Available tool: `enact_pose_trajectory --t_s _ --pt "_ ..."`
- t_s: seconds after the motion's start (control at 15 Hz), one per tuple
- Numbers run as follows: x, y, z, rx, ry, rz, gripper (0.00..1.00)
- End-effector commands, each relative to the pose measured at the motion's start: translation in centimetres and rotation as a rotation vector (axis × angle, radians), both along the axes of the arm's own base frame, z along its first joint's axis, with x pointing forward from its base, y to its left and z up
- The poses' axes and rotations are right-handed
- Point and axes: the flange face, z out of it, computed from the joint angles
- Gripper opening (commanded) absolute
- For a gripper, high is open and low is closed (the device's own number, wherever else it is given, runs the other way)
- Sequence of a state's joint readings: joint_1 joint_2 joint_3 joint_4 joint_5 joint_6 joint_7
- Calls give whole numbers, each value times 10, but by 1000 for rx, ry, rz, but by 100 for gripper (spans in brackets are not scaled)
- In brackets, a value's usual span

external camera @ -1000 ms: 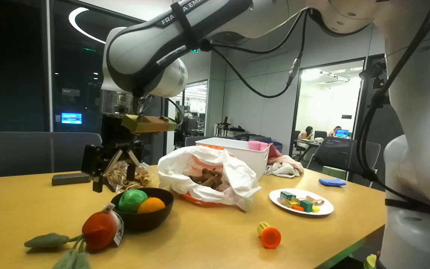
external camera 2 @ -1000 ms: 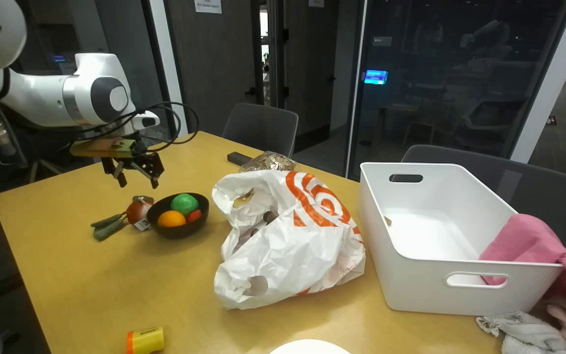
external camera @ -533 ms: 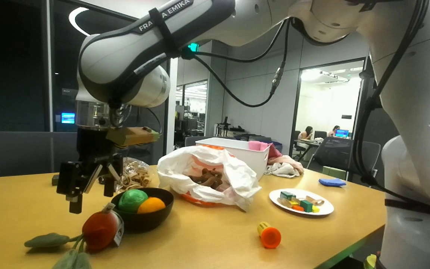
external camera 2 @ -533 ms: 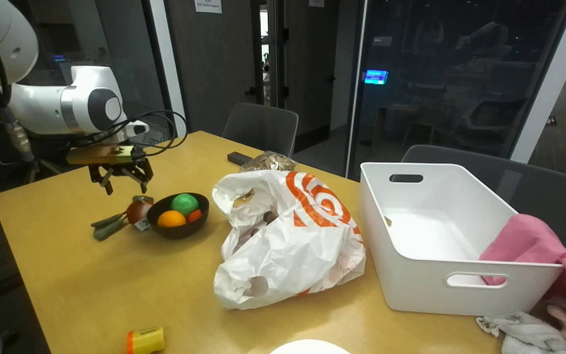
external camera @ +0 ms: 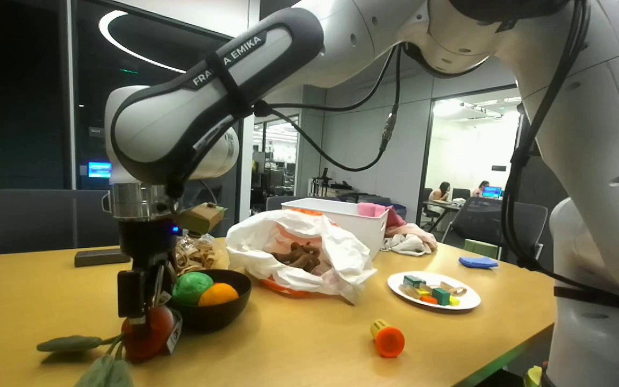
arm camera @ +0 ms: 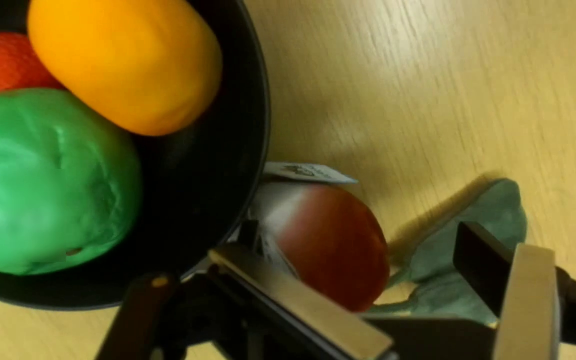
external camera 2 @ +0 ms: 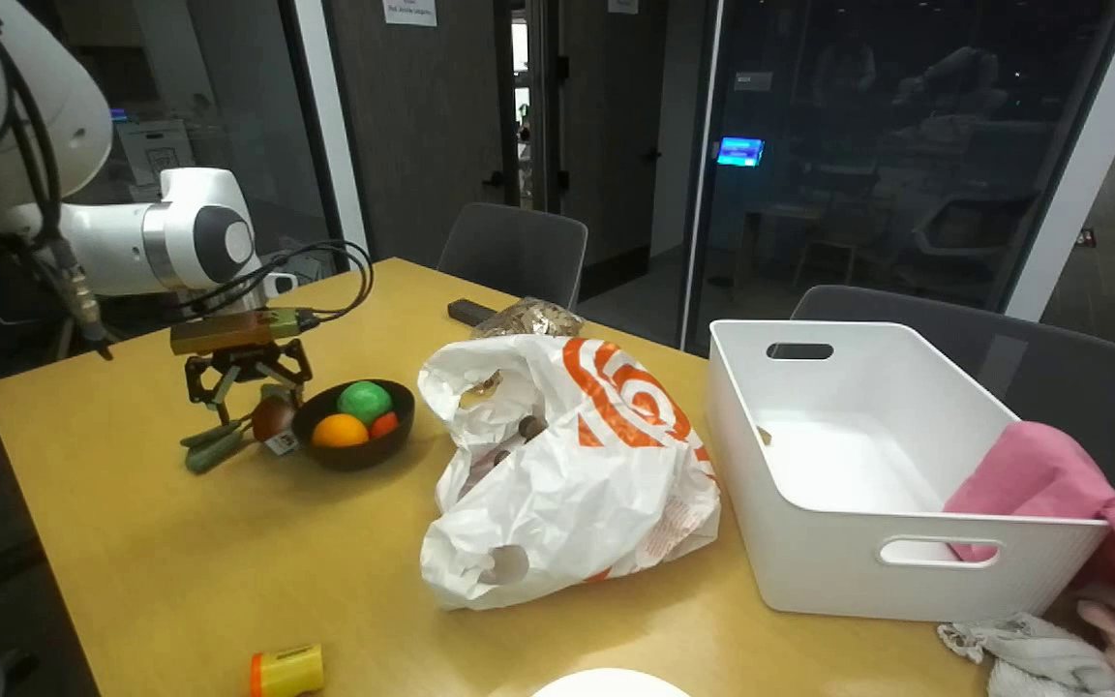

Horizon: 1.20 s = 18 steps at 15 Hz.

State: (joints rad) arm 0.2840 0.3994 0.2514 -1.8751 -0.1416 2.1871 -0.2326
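Toy radish (arm camera: 340, 245) lies on the table (arm camera: 418, 100), its white end just beside the black bowl (arm camera: 193, 195) and its cloth leaves (arm camera: 433, 260) pointing away from it. Over the radish stands the gripper (arm camera: 363, 250), its fingers (arm camera: 525, 300) spread wide with the radish between them, one by the bowl's rim at the white end, the other above the leaves; whether either touches the radish I cannot tell. A paper tag (arm camera: 313, 172) sticks out from the white end. Inside the bowl sit a green ball (arm camera: 43, 185), an orange (arm camera: 128, 60) and a red thing (arm camera: 3, 65). In both exterior views a white bag (external camera 2: 567, 513) lies near the bowl with brown pieces (external camera: 301, 258) inside, and next to the bag is a white bin (external camera 2: 838, 571) with pink cloth (external camera 2: 1041, 469) over its edge
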Motion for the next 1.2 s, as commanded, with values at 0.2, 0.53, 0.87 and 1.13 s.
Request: enact_pose_trajectory --t_s 0.2,0.53,0.87,1.13 --pt "20 3 -3 -20 -42 122 75" --pt "25 5 6 25 -88 104 48" --pt "30 0 4 45 -94 86 10" --pt "26 -1 29 101 -124 49 5"
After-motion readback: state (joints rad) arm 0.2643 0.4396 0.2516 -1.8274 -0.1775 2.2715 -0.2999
